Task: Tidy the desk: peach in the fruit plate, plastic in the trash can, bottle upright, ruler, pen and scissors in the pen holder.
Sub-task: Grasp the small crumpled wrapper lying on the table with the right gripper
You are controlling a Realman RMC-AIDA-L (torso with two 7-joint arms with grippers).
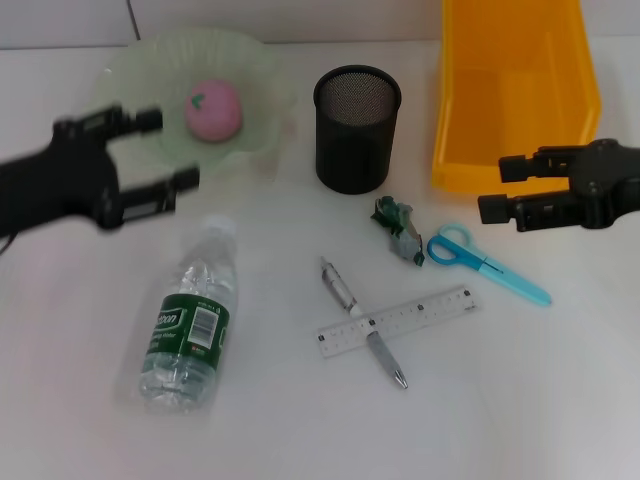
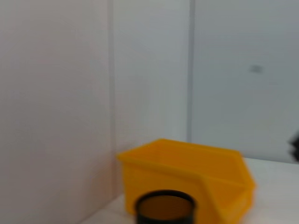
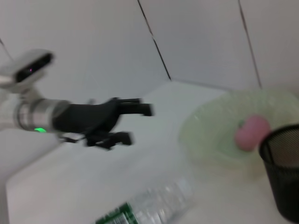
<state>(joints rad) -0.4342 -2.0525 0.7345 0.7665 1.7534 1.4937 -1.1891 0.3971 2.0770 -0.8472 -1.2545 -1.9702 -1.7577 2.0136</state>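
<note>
The pink peach (image 1: 213,110) lies in the pale green fruit plate (image 1: 255,70). My left gripper (image 1: 165,150) is open and empty, its fingers above the left part of the plate; it also shows in the right wrist view (image 3: 135,123). A clear bottle (image 1: 190,320) with a green label lies on its side at front left. The crumpled plastic (image 1: 398,230), blue scissors (image 1: 485,262), clear ruler (image 1: 395,322) and silver pen (image 1: 362,322) under it lie on the table in front of the black mesh pen holder (image 1: 357,128). My right gripper (image 1: 492,190) is open and empty, right of the scissors.
A yellow bin (image 1: 515,85) stands at the back right, behind my right gripper; it also shows in the left wrist view (image 2: 187,179). The white table (image 1: 80,400) has a wall close behind it.
</note>
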